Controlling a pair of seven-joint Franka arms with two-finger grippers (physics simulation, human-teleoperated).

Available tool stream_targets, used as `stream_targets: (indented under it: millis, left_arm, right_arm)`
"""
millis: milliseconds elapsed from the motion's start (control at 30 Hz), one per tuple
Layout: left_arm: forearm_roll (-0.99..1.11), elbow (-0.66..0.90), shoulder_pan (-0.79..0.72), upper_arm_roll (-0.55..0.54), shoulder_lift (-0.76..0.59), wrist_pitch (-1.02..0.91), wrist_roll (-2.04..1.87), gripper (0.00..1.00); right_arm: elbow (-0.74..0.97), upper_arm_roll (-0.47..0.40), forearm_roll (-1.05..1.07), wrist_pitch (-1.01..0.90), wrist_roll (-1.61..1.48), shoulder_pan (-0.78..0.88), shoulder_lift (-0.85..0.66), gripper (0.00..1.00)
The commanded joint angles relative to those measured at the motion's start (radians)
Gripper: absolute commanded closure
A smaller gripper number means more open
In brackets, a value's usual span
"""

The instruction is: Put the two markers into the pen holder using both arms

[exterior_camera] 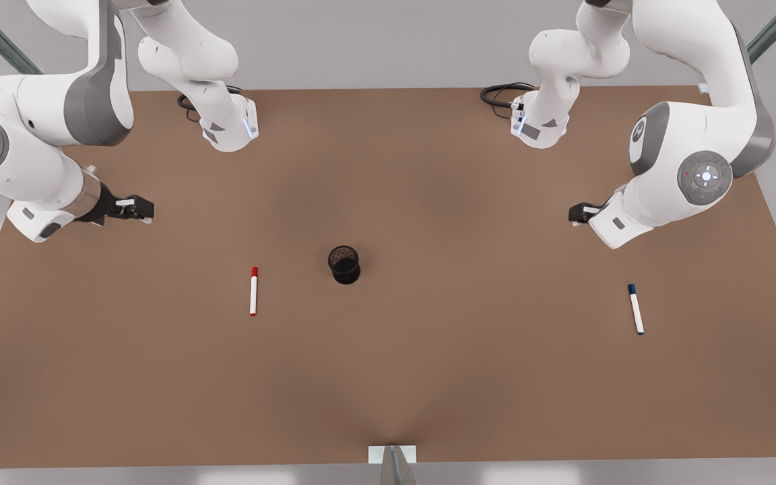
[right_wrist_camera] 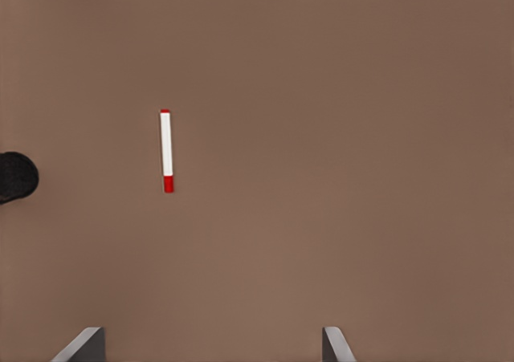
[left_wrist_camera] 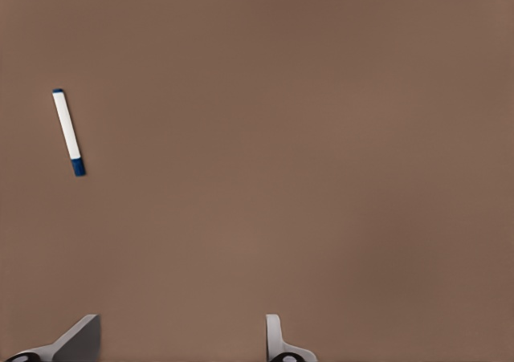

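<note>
Brown table: left claw above blue marker, right claw above red marker, both spread.

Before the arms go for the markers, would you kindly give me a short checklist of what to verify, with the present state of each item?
1. Left gripper open, above the table on the front view's right: ok.
2. Right gripper open, on the front view's left: ok.
3. Blue-capped marker lying flat and free, visible to the left wrist camera: ok.
4. Red-capped marker lying flat and free, visible to the right wrist camera: ok.
5. Pen holder upright, mouth open: ok.
6. Either gripper centred over its marker: not ok, both markers sit off to one side.
</note>
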Motion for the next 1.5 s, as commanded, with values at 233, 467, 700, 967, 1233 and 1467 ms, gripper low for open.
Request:
stream_targets:
  millis: [233,467,700,967,1233,1467]
  left_arm:
    - [-0.017,0.211,0.215,0.064,0.446,0.297,0.045,0.00]
    - [-0.037,0.194,0.342,0.064,0.625,0.611,0.105,0.00]
    - [-0.025,0.027,0.358,0.074,0.627,0.713,0.204,0.00]
    - [-0.028,0.004,0.365,0.080,0.653,0.797,0.220,0.00]
    - [-0.034,-0.026,0.359,0.080,0.645,0.791,0.187,0.44]
    - [-0.032,-0.050,0.359,0.080,0.619,0.788,0.186,0.44]
  right_arm:
    - [0.048,0.016,-0.001,0.285,0.055,0.159,0.280,0.00]
    - [-0.148,0.013,0.005,0.714,0.153,0.161,0.404,0.00]
    - [-0.248,0.013,0.025,0.890,0.164,0.159,0.453,0.00]
    - [-0.375,0.007,0.008,1.004,0.151,0.142,0.487,0.00]
    - [-0.440,0.007,0.007,1.054,0.153,0.153,0.482,0.00]
    - [-0.437,0.005,0.007,1.054,0.153,0.153,0.507,0.26]
